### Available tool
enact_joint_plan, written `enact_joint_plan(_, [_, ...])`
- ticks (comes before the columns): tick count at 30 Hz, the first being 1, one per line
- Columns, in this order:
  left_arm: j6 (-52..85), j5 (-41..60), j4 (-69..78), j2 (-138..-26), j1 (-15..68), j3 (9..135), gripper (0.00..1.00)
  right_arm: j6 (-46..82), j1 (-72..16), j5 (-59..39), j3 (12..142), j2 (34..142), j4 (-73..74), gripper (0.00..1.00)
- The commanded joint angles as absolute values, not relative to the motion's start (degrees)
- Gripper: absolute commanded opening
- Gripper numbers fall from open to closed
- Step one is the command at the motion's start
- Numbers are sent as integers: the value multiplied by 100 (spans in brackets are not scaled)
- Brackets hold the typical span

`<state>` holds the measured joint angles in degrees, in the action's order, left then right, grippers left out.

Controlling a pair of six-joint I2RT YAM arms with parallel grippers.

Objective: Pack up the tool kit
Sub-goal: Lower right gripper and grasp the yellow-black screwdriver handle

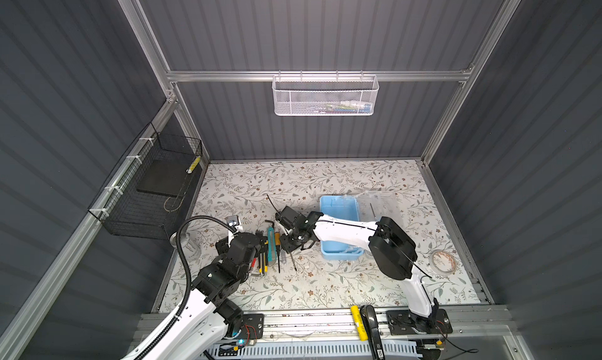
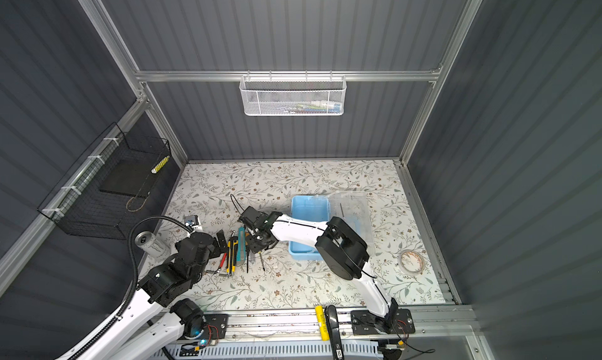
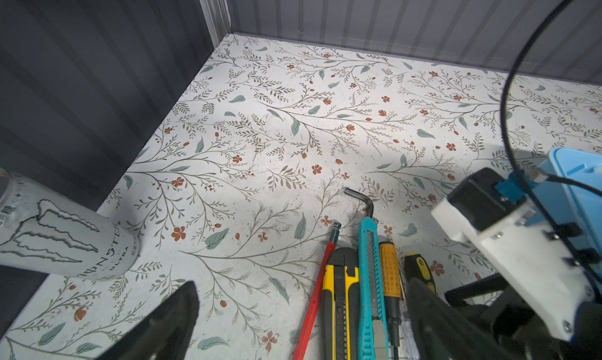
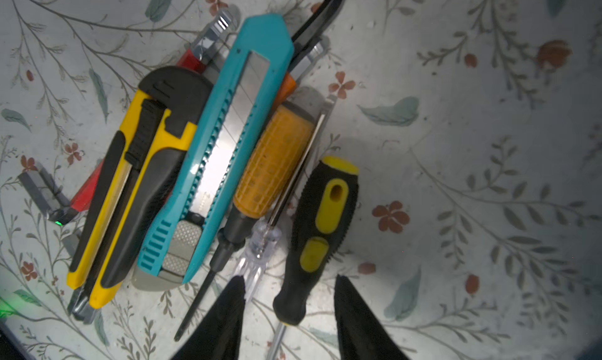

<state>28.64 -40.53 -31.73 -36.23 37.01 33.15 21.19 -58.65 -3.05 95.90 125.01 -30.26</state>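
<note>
The step in hand is picking a tool off the table to go into the box. The right gripper is down over the row of tools with its jaws partly apart, one finger on each side of the narrow end of the black-and-yellow screwdriver. There is a gap at each side, so it holds nothing yet. The left gripper is spread wide and empty, hovering by the other side of the same row.

The blue box sits on the flowered table just beside the tools, partly under the right arm. Its clear lid is thrown open to the far side.

The next move probably calls for the right jaws to close squarely on the screwdriver, then a lift clear of its neighbours and a short carry to the box. The clear-handled screwdriver lies close by and could be dragged along.

By count:
- One box.
- Two knives, one yellow-and-black and one teal.
- Three screwdrivers, the third with an orange handle.
- At least three hex keys. A black one and a red one are plain, but the rest lie partly under the knives, so that count is unsure.
</note>
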Motion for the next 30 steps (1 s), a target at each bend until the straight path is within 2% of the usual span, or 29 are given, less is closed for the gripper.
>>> enact_joint_plan(1, [2848,-4107,-3187,-3603,3694,3260,100,2075,-5871,-128,9881,12681,-3307,48])
enact_joint_plan(19, [2824,-4069,-3162,-3538,3700,3234,99,2170,-5757,164,10168,13146,-3352,44])
enact_joint_plan(30, [2826,-4047,-3174,-3542,3696,3243,99,2118,-5645,-16,10125,12889,-3037,55])
